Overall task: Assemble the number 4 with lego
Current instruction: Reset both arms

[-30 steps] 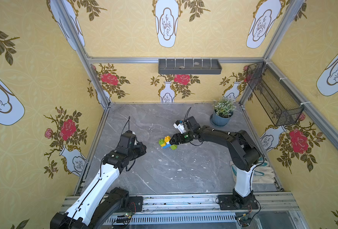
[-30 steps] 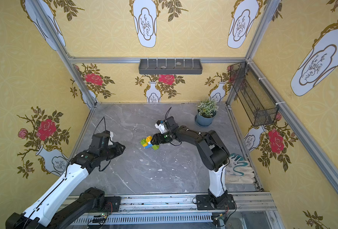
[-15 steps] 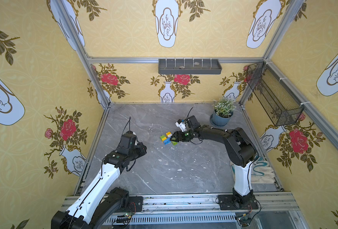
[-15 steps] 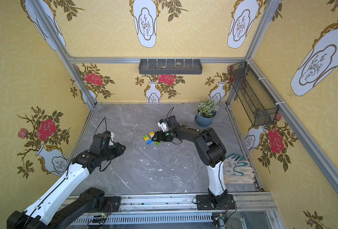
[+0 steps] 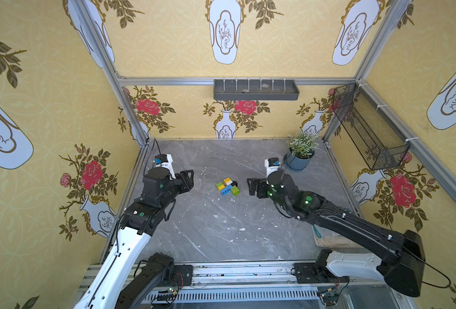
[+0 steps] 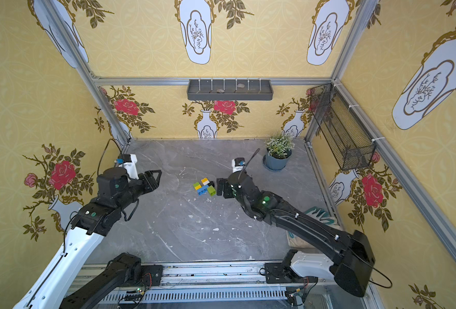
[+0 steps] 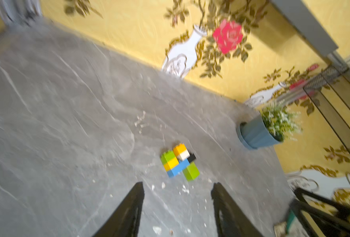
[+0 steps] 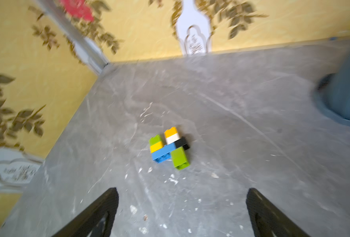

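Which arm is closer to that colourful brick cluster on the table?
Right. The right end effector is open, well apart from the number 4, not touching it; the left end effector is clearly farther off on the opposite side.

Both arms stretched in, facing the number 4 [image 5: 227, 186] from opposite sides. left gripper [image 5: 188, 179] well apart from it, jaws parted, empty. right gripper [image 5: 253, 187] well apart from it too, jaws wider, empty.
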